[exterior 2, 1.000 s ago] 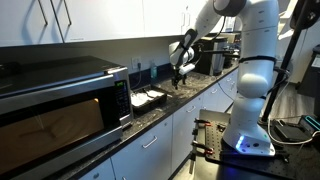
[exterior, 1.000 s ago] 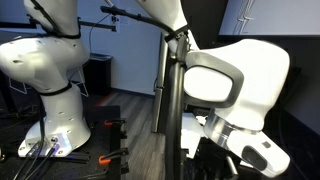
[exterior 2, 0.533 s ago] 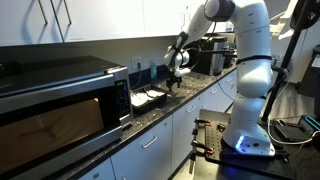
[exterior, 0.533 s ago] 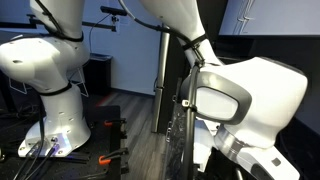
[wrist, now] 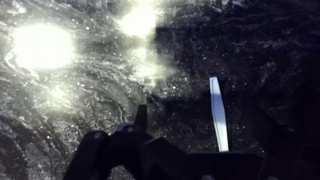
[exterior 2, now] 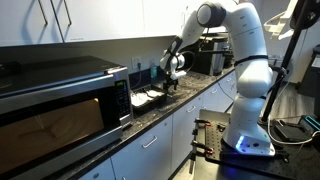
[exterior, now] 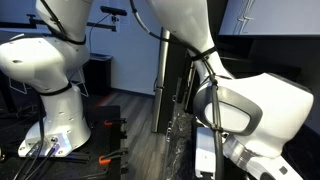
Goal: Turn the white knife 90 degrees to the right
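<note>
The white knife lies on the dark speckled countertop and runs nearly straight up the wrist view. My gripper hangs over it with its dark fingers spread, the left finger beside the knife and the right one lost in shadow. The knife sits between the fingers and nothing is gripped. In an exterior view the gripper points down at the counter, a little above it. I cannot make out the knife there.
A microwave stands on the counter, with white dishes next to it, close to the gripper. A dark appliance stands further along. The robot's own white arm fills much of the exterior view from behind.
The arm has swung along the counter towards the microwave and white dishes, and the gripper has come down closer to the countertop.
</note>
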Motion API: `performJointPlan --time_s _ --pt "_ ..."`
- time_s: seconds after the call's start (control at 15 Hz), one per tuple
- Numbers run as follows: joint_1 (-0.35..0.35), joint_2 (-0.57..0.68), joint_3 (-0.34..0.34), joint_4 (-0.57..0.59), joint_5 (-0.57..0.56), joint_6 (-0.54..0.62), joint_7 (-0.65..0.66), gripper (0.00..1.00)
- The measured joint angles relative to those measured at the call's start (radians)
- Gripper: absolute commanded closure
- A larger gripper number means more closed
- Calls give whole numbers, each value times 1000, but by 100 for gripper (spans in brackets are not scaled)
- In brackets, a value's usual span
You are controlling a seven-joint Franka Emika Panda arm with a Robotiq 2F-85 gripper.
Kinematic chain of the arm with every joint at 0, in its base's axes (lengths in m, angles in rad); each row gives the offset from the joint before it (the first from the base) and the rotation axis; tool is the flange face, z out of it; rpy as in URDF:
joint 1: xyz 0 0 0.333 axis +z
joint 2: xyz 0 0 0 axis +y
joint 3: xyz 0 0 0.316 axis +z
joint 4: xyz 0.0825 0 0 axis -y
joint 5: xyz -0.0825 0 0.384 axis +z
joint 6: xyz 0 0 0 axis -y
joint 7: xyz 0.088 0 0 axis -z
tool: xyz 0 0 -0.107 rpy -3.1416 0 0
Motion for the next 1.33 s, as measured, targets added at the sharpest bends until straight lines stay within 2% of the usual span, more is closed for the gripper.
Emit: performJointPlan --time_s 0.53,0.67,0.8,0.87,0.93,1.0,1.13,1.27,1.33 --pt "-2 41 2 44 -1 0 -21 88" --pt "-2 41 3 45 -1 0 -28 99" --pt "-1 41 5 45 -3 0 -39 98" --pt "0 41 8 45 -6 0 -40 92" --pt "2 41 11 45 -11 0 -40 79" --pt "3 41 14 45 -15 0 -40 78" --pt "6 41 24 45 -20 0 -41 64" --pt "10 41 29 45 -22 0 -46 63" --pt "12 41 29 45 -22 0 -54 66"
